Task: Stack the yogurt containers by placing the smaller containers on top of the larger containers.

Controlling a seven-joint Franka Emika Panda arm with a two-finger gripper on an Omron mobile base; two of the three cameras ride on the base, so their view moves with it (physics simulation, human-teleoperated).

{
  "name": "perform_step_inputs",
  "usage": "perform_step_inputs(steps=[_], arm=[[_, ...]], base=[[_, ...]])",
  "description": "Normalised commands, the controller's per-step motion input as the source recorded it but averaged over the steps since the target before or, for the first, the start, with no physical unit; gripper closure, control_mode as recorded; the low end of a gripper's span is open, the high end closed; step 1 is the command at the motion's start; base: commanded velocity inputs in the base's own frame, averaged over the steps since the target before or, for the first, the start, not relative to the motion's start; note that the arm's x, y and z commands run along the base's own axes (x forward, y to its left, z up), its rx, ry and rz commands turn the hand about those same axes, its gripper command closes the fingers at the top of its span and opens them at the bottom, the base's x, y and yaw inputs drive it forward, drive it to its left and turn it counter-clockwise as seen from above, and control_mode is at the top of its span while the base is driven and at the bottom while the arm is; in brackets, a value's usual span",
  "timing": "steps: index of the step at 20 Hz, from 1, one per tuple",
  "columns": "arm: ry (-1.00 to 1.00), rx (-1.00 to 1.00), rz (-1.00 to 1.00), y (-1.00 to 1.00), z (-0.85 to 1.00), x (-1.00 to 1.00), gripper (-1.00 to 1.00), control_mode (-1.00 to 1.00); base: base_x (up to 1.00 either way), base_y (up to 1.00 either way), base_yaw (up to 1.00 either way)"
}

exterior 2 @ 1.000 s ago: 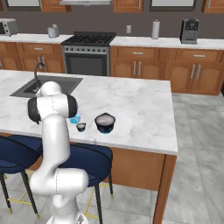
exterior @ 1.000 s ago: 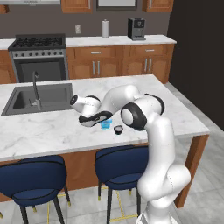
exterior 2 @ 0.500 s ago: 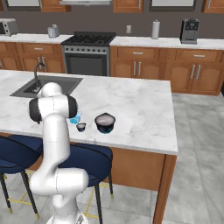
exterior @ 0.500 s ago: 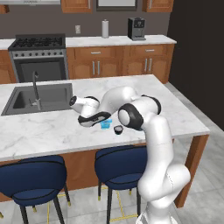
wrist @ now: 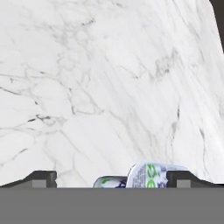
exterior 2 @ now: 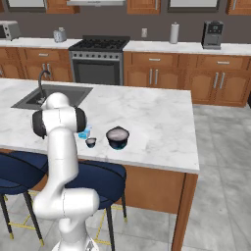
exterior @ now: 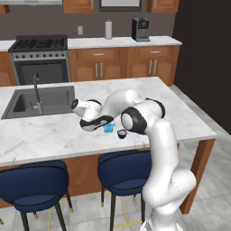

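The light-blue cup [exterior 2: 84, 132] stands on the marble worktop [exterior 2: 152, 122], just beside the tiny dark cup [exterior 2: 90, 142], the wide dark tub [exterior 2: 117, 137] near on the far side; nothing stacked yet; the end effector [wrist: 111, 177] is open and empty, low by the cups. Risk: closing off-centre could tip the light cup, it being narrow. The right base view shows the tub; in the left base view the arm hides it.
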Motion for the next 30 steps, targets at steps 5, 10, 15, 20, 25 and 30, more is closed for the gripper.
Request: perform_step_inputs(steps=[5, 10, 15, 20, 25, 30], arm=[[0.00, 0.00, 0.00, -0.03, -0.08, 0.00, -1.00, -1.00], [0.00, 0.00, 0.00, -0.10, -0.12, 0.00, -1.00, -1.00], [0.00, 0.00, 0.00, -0.04, -0.06, 0.00, -1.00, -1.00], [0.00, 0.00, 0.00, 0.00, -0.01, 0.00, 1.00, -1.00], [0.00, 0.00, 0.00, -0.04, -0.10, 0.00, 1.00, -1.00], [0.00, 0.00, 0.00, -0.18, -0.17, 0.00, 1.00, -1.00]], base=[[0.00, 0.00, 0.00], [0.00, 0.00, 0.00], [0.00, 0.00, 0.00], [0.00, 0.00, 0.00], [0.00, 0.00, 0.00], [0.00, 0.00, 0.00]])
